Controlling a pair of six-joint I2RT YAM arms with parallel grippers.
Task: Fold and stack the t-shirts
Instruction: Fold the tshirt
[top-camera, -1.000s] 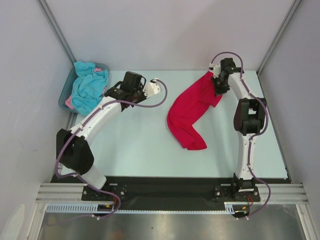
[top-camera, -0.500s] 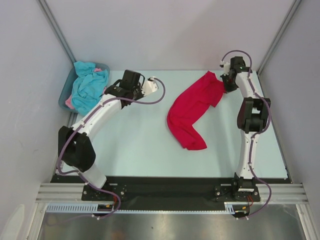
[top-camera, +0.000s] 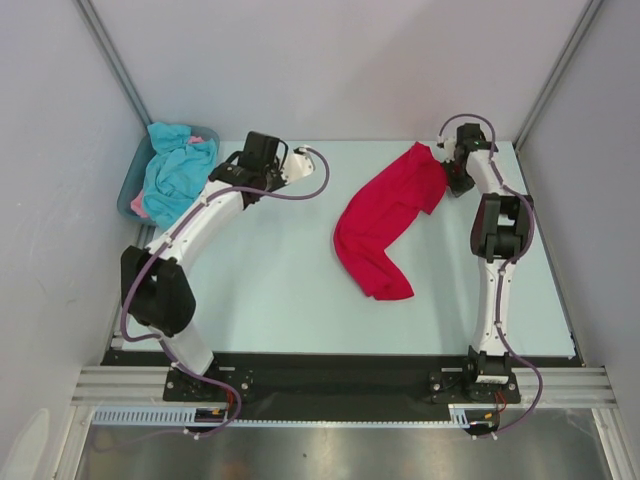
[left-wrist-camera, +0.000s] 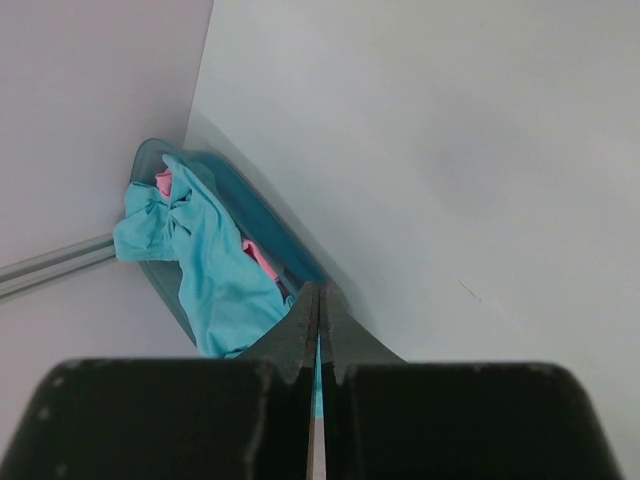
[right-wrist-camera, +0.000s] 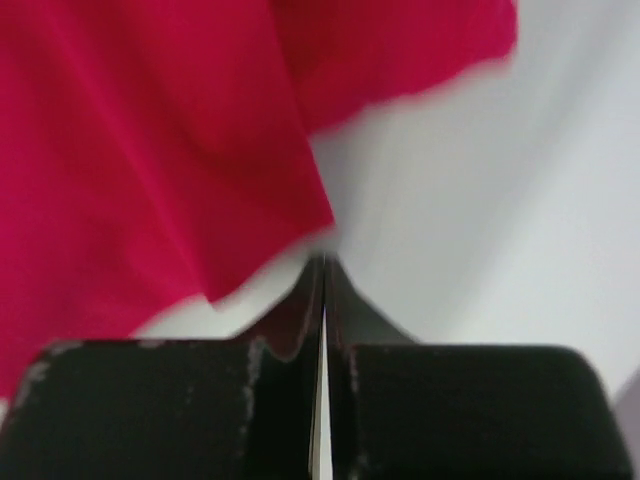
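Note:
A crimson red t-shirt lies crumpled and stretched diagonally on the table, right of centre. My right gripper is shut at its upper right corner. In the right wrist view its tips sit just off the blurred red cloth, with no cloth visible between them. A turquoise-blue t-shirt is bunched in the grey-blue tub at the back left, with some pink cloth under it. My left gripper is shut and empty beside the tub, its tips pointing at the turquoise cloth.
The tub's rim stands in the back left corner against the enclosure walls. Pale walls close in the table at the back and both sides. A black strip with the arm bases runs along the near edge.
My right gripper has moved right and down, still at the red shirt's upper corner, and the shirt has stayed put. My left arm has edged back towards the tub.

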